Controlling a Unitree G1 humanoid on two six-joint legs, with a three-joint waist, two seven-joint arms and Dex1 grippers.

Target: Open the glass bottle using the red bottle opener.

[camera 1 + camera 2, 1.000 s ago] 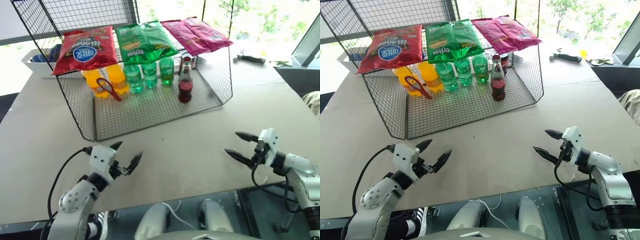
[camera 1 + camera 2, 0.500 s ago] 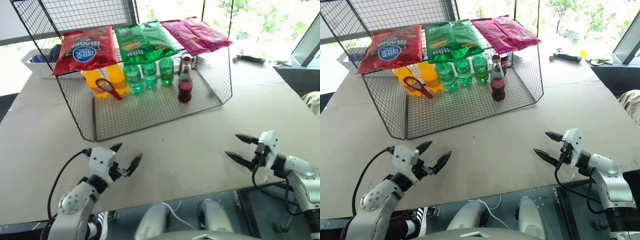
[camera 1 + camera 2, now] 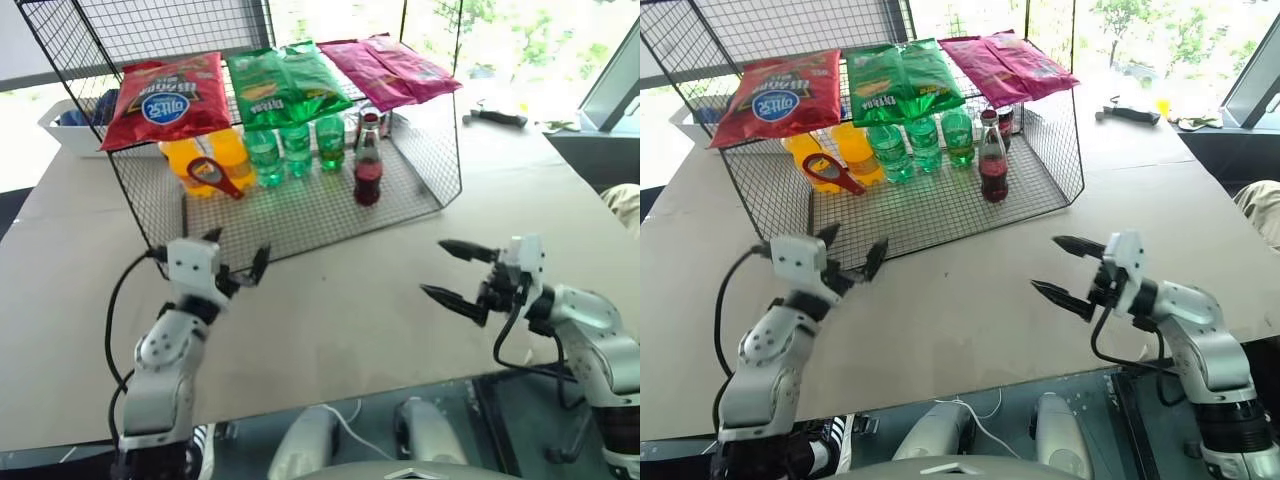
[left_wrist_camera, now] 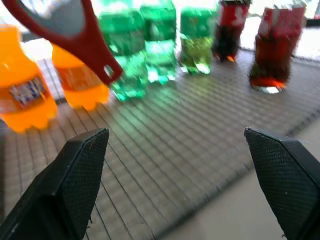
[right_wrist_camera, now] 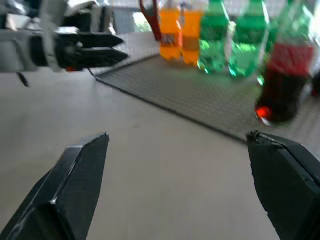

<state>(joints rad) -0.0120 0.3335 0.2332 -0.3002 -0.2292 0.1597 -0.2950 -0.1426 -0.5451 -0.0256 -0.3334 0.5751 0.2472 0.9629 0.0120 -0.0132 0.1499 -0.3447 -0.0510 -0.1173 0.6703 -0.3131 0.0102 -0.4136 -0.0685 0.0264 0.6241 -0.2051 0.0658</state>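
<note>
Nearest: left hand point(image 3: 235, 262) and right hand point(image 3: 452, 272), both above the tan surface point(image 3: 360, 300), fingers spread wide, nothing held in either. Left hand sits just at the front edge of the wire rack point(image 3: 300, 215); right hand is further right, well apart from the rack, pointing toward the left.

Mid: wire rack w/ mesh floor, open at front. The glass bottle point(image 3: 368, 160) stands upright on the mesh floor, right-of-centre, forward of the row of plastic bottles and apart from them. Appearance: small, contoured body, dark reddish-brown contents, red label band, narrow neck, red cap on. In right wrist view it reads as a dark bottle w/ red band point(image 5: 285, 80).

The red bottle opener point(image 3: 215, 177) is at the left part of the rack, in front of the orange bottles point(image 3: 205, 160). All red, flat, oval ring head, tapered handle angled down toward the right. Whether it leans on the orange bottles or hangs: cannot tell. Left wrist view shows its handle end w/ small hole point(image 4: 85, 40).

Behind: three green bottles point(image 3: 296, 145) in a row, a dark bottle point(image 3: 372, 118) behind the glass bottle.

Top of rack: red snack bag point(image 3: 165, 98), green snack bag point(image 3: 285, 82), magenta snack bag point(image 3: 390, 68).

Far: white bin point(image 3: 70, 125) at left, a dark tool point(image 3: 498, 118) at right on the surface.
</note>
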